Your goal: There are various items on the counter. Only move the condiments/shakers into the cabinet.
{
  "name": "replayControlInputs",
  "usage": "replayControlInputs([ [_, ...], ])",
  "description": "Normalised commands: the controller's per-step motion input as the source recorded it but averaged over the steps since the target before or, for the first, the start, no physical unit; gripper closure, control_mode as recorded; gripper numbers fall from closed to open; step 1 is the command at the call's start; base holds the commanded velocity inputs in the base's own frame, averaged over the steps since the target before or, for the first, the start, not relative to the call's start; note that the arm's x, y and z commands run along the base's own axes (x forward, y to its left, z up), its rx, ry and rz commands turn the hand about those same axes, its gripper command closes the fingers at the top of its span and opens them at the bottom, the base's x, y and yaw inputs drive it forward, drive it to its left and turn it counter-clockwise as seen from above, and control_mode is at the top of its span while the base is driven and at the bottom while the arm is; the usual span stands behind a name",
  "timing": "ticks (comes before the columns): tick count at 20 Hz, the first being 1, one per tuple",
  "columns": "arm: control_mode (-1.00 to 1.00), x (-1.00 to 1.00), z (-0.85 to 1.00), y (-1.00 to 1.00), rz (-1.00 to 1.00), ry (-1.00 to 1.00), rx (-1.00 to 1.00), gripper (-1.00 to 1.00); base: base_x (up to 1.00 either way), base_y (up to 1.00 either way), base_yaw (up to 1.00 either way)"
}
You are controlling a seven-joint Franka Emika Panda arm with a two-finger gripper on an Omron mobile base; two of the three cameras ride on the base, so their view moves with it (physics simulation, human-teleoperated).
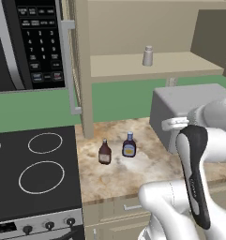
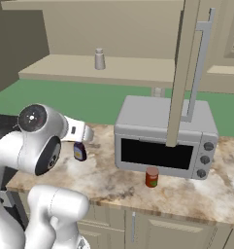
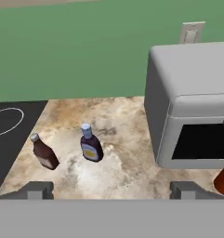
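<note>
A short grey-white shaker (image 1: pixel 147 56) (image 2: pixel 99 59) stands upright on the tan shelf of the cabinet (image 1: pixel 180 64) (image 2: pixel 138 68). On the counter (image 1: pixel 133 173) (image 3: pixel 127 167) stand two upright condiments: a slim brown-red bottle (image 1: pixel 104 152) (image 3: pixel 44 152) and, to its right, a dark bottle with blue cap and yellow label (image 1: pixel 129 145) (image 3: pixel 90 145) (image 2: pixel 80 151). My gripper (image 3: pixel 111 190) hangs open and empty above the counter. It is on the near side of both bottles and touches neither.
A grey microwave (image 1: pixel 189 110) (image 2: pixel 164 138) (image 3: pixel 192 102) sits to the right of the bottles. A small red can (image 2: pixel 151 176) (image 3: pixel 223 179) stands in front of it. The black stovetop (image 1: pixel 34 173) (image 3: pixel 6 125) borders the counter on the left. An open cabinet door (image 2: pixel 184 73) hangs above the microwave.
</note>
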Motion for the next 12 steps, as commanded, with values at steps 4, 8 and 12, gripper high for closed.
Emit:
replayControlInputs([
  [4,-1.0,-0.01,-0.64,0.18,0.0,0.16,-0.05,-1.0,0.0,0.0,0.0],
  [8,-1.0,0.07,-0.64,0.6,0.0,0.16,-0.08,-1.0,0.0,0.0,0.0],
  [12,-1.0,0.2,-0.58,0.8,-0.01,0.16,-0.01,-1.0,0.0,0.0,0.0],
])
